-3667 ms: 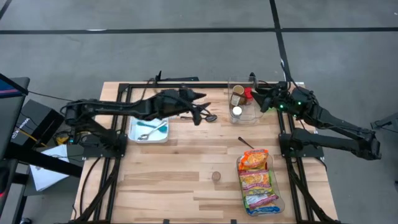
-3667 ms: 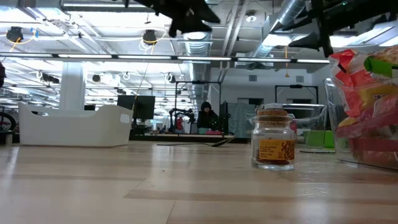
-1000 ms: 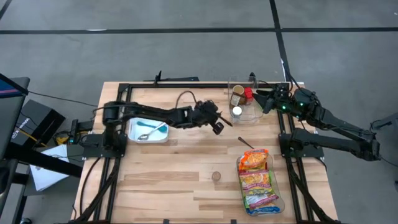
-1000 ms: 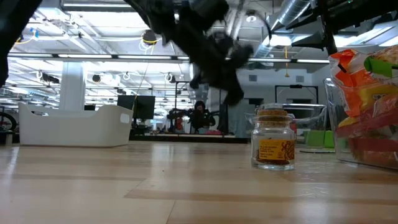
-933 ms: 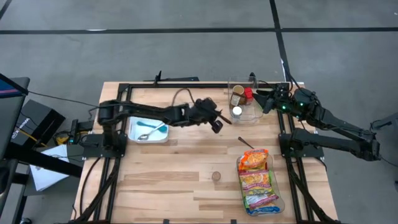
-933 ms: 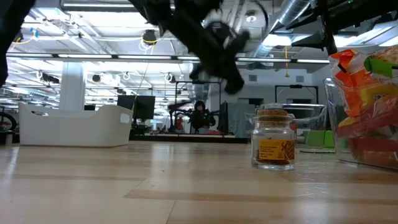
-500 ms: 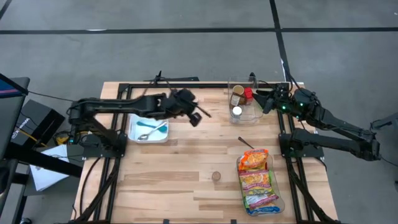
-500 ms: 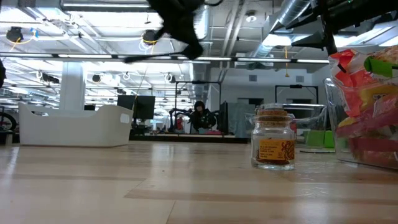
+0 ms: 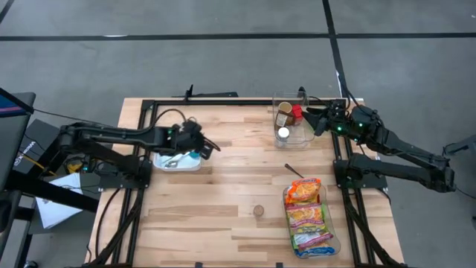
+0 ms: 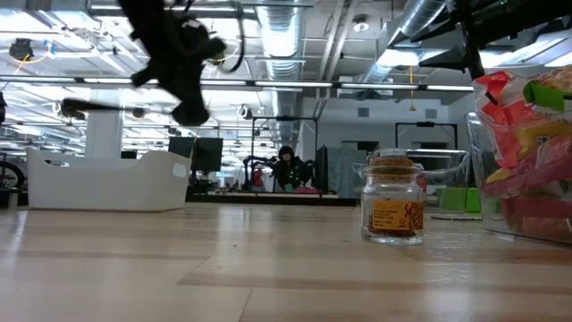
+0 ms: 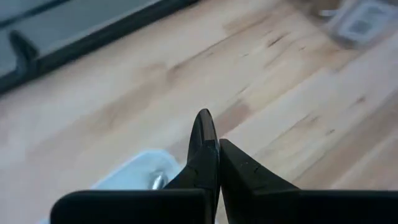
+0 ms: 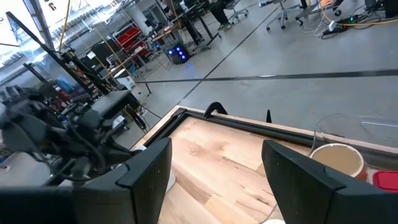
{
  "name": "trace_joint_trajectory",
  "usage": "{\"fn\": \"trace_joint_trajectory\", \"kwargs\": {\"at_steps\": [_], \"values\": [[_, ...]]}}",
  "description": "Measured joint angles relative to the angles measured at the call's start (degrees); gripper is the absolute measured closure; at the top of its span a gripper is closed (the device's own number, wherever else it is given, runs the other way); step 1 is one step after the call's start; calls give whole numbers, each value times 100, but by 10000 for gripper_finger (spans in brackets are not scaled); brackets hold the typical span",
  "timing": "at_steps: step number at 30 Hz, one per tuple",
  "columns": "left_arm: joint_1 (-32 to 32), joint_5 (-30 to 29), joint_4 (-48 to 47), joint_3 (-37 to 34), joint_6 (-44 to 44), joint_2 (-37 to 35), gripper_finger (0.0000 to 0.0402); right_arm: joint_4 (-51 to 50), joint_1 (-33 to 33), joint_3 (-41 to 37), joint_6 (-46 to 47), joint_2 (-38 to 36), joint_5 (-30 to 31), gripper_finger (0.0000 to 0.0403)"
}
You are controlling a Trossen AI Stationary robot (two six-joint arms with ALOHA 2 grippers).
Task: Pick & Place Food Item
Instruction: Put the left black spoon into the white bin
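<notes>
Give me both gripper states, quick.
Left gripper: closed, holding a dark spoon, above the white tray.
Right gripper: open, empty, beside the clear container.

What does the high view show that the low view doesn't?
Only the high view: spoons inside the white tray, the clear bin of spice jars at the table's far edge, the right gripper open beside that bin, and a loose spoon above the snack packets.
Only the low view: the room behind with a seated person, and the small jar's yellow label.
Both: the left gripper, shut, above the tray; the small corked jar; the snack packets.
</notes>
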Motion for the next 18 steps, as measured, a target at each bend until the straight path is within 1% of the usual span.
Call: {"fn": "trace_joint_trajectory", "kwargs": {"at_steps": [3, 8, 12, 18], "values": [[26, -46, 162, -629, -282, -327, 401, 1, -7, 0, -1, 1, 7, 159], [26, -129, 406, -1330, -503, -653, 401, 14, -48, 0, 0, 5, 19, 159], [26, -64, 898, -1684, -517, -704, 401, 17, -129, 0, 2, 5, 19, 159], [86, -38, 1270, -2028, -513, -701, 401, 22, -223, 0, 48, 5, 20, 159]]}}
